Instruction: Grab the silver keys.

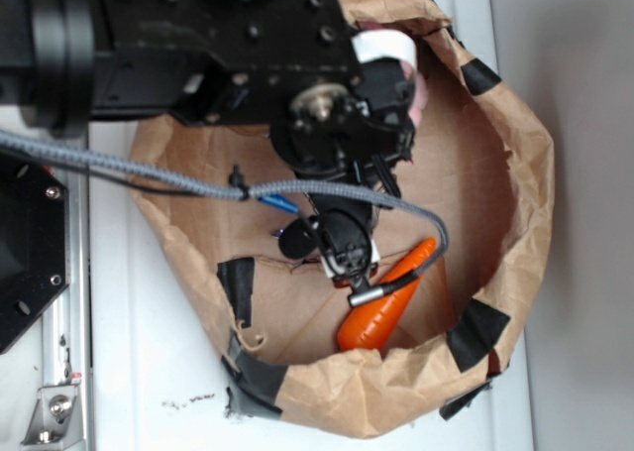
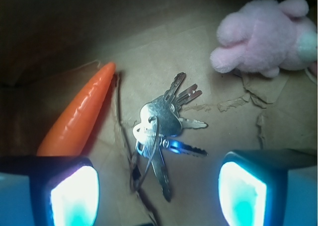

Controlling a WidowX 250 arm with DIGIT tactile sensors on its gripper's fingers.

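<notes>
Your hand (image 2: 159, 191) is spread wide and holding nothing, its two fingers (image 2: 74, 191) at the near corners of the wrist view. The silver keys (image 2: 164, 131) lie fanned on the brown paper floor of the bag (image 1: 515, 273), just beyond and between those fingers. The orange carrot (image 2: 79, 116) lies just left of them; the pink plush toy (image 2: 263, 37) sits far right.
</notes>
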